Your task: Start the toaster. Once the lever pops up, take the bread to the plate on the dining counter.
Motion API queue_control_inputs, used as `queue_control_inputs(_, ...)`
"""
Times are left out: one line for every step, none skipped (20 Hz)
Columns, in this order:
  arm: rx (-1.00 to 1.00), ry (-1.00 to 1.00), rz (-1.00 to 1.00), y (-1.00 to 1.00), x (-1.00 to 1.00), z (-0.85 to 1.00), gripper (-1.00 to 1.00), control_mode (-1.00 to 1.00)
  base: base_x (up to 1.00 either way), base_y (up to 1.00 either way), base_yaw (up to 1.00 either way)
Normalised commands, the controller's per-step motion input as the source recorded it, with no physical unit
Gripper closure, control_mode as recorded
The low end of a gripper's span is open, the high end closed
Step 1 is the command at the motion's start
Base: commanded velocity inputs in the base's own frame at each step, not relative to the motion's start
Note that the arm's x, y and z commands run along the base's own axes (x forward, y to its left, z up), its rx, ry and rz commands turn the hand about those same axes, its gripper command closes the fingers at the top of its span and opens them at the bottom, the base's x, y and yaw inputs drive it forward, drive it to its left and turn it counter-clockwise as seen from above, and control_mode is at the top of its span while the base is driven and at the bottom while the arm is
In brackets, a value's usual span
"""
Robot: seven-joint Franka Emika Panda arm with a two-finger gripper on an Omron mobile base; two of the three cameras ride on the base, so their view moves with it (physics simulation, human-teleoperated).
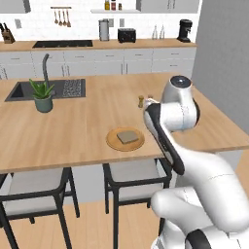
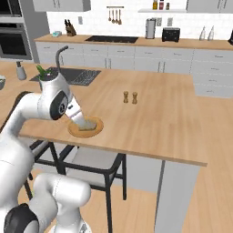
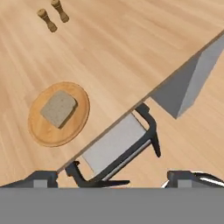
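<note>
While the white arm rises from the base and folds at its elbow above the counter's near edge, the gripper (image 3: 113, 178) points down at the dining counter (image 1: 87, 131) with its jaws spread wide and nothing between them. Its two dark fingertips (image 3: 41, 178) stand far apart at the bottom of the hand view, one low on either side. Seen from the right base view, the wrist hangs just over the plate (image 2: 73, 130) and hides part of it.

From the hand camera, the plate (image 3: 40, 131) lies ahead and to the left of the fingers: round, flat, tan, with a low rim and a wood-like look. On it rests the bread (image 3: 59, 108), a thin squarish slice, dull brown with a faintly grainy surface, lying flat near the plate's middle (it covers well under half of it). Further ahead, well apart from the plate, two small brown shakers (image 3: 52, 15) stand upright side by side.

Directly ahead of the fingertips, past the counter's thick edge, is a stool (image 3: 116, 144) with a grey seat and black frame. Long pale wood grain runs across the countertop.

Far from the hand, on the wall counter, stands the black boxy toaster (image 1: 127, 35).
</note>
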Motion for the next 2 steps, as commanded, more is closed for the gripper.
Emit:
queue_control_inputs(0.04,0.31,-0.06,0.0,-1.0,0.42,-1.0,-1.0,0.0,0.0,0.0)
queue_control_inputs(0.02,0.28,-0.06,0.0,-1.0,0.31,-1.0,-1.0,0.0,0.0,0.0)
